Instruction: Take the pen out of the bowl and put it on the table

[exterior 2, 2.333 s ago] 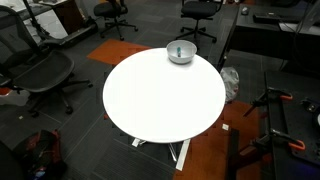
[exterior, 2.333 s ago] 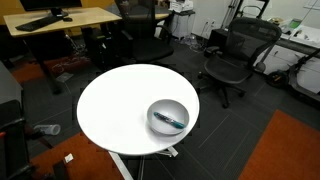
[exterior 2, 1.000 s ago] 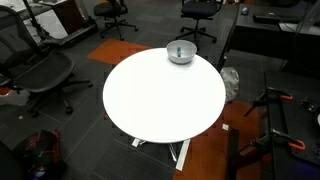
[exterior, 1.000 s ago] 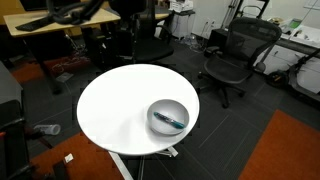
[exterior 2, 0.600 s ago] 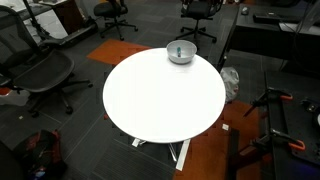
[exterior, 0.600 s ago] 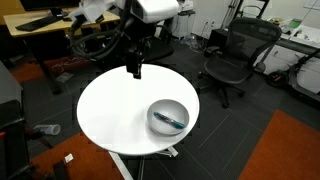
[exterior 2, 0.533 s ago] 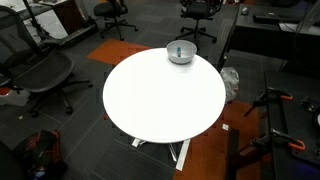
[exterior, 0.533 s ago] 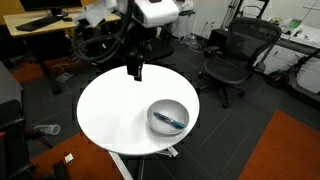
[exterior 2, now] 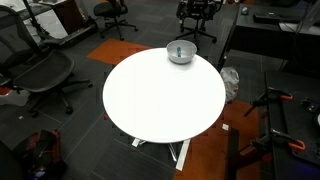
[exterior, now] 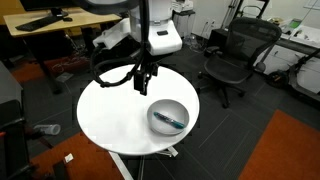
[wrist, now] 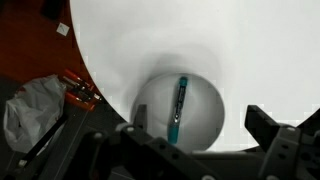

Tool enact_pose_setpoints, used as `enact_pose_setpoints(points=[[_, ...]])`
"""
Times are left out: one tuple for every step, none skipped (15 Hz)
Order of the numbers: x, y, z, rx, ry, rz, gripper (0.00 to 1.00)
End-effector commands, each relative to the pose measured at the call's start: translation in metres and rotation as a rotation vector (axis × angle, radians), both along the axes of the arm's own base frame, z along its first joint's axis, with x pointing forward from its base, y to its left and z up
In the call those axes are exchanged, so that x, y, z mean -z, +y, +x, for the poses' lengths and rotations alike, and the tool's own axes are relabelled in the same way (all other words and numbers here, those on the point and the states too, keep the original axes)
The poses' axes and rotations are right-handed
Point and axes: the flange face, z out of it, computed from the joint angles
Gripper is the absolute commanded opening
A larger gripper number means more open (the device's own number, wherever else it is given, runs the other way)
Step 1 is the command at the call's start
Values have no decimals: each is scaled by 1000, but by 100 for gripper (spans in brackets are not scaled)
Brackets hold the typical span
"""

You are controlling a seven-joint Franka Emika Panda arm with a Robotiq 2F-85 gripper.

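The pen (wrist: 179, 108) is seen lying inside the bowl (wrist: 207, 103), slanted across the grey floor with its teal barrel well within the rim (its whole length is shown in the wrist view). In an exterior view the pen (exterior: 171, 121) is made out as a short dark streak in the bowl (exterior: 160, 108). The bowl is set on the table (exterior: 110, 115) close to its edge, as is shown in both exterior views; where the bowl (exterior 2: 181, 52) is seen at the far edge of the table (exterior 2: 160, 100), the pen is shown as a small teal mark.

The fingers (wrist: 272, 135) are held spread wide, with the bowl framed between them in the wrist view. In an exterior view the fingers (exterior: 142, 84) are hung pointing downward over the table, apart from the bowl and further in from that edge. Beyond the table an office chair (exterior: 232, 55), a light-wood desk (exterior: 60, 18) and orange carpet (exterior: 290, 145) are shown.
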Motion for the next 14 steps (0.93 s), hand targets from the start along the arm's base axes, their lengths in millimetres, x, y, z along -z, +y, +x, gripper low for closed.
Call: enact_pose_setpoints(points=[[17,-15,17,58,8,-30,100],[23,-18,20,63,13,-30,100],[29,-21,23,70,16,-35,100],[35,-25,26,83,28,-40,100],[42,-29,29,90,32,-44,100],[49,-32,31,98,36,-52,100],[55,-35,34,106,39,-58,100],[62,-38,37,114,41,-61,100],[68,-40,40,119,46,-67,100],[74,-42,43,122,45,-69,100],[81,-44,46,129,47,-73,100],[87,-45,49,129,48,-76,100],[92,-46,50,128,50,-81,100],[98,-47,53,128,51,-82,100]])
